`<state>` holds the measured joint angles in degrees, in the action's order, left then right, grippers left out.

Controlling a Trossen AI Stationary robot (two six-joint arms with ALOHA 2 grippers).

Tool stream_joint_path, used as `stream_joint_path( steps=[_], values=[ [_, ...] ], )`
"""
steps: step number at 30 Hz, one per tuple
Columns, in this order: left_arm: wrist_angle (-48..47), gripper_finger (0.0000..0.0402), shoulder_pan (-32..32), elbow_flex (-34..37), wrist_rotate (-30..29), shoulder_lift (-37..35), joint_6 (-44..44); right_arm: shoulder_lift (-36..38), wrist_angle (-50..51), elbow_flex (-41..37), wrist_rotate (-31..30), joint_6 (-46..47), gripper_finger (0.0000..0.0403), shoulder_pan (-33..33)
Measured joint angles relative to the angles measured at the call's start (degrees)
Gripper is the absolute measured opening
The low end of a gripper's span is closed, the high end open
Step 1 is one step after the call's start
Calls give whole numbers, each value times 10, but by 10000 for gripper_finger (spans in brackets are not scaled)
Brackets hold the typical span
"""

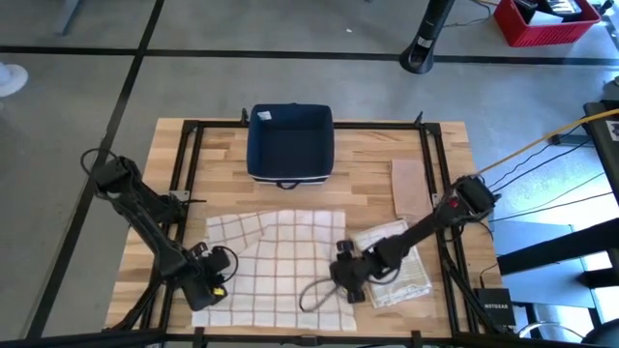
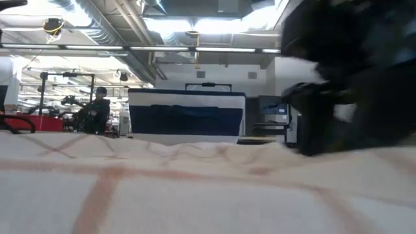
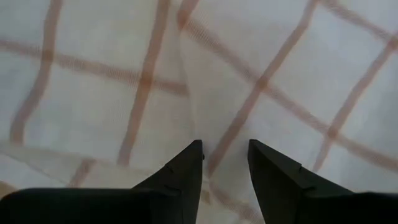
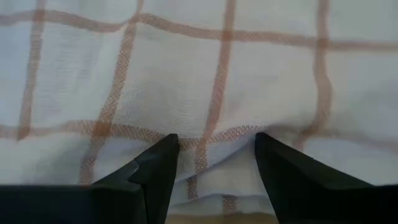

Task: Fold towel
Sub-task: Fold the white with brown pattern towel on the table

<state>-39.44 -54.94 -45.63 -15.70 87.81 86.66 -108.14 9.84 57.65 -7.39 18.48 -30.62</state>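
Observation:
The towel [image 1: 276,266], white with orange-brown checks, lies spread and slightly rumpled on the near half of the table; it fills the foreground of the low view [image 2: 195,195]. My left gripper [image 1: 208,282] is low at the middle of the towel's left side, open, over the cloth [image 3: 225,155]. My right gripper [image 1: 346,275] is low at the towel's right edge, open, with the hem [image 4: 214,140] lying between its fingers [image 4: 163,152]. It shows as the dark mass [image 2: 351,84] in the low view. My left gripper points down at the middle of the towel's left side, fingers apart; whether the tips touch the cloth, I cannot tell. My right gripper stands astride the towel's right hem [image 4: 214,146], where the cloth bulges a little between the fingers; I cannot tell if they touch it.
A dark blue bin [image 1: 290,143] stands at the table's far middle, also seen in the low view [image 2: 187,117]. A folded checked cloth [image 1: 397,261] lies right of the towel and a brown board [image 1: 408,187] beyond it. A dark cable loop [image 1: 314,290] hangs from my right gripper over the towel. A person [image 2: 97,107] is far off.

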Motion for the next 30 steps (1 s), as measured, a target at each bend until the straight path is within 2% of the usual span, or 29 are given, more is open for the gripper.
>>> stream_joint_path(
  steps=[5, 10, 14, 17, 21, 26, 30],
  values=[
    [5, 120, 24, 0, 16, 11, -36, -2, 19, 12, -5, 18, 218, -38],
    [-93, 120, 58, -34, 23, -33, -43, 10, 123, 61, -30, 10, 218, -38],
    [-194, 120, 59, -55, -4, -91, 44, 38, 156, 70, -80, 10, 218, -32],
    [-205, 120, 51, -38, -8, -127, 141, 38, 150, 57, -113, 40, 218, -31],
    [-120, 120, 32, 19, -10, -157, 219, 38, 60, 9, -121, 103, 218, -31],
    [23, 120, 24, 92, -14, -150, 286, 37, -23, -39, -133, 196, 218, -31],
    [60, 120, 25, 124, -10, -134, 321, 33, -63, -66, -152, 221, 218, -31]
  ],
)
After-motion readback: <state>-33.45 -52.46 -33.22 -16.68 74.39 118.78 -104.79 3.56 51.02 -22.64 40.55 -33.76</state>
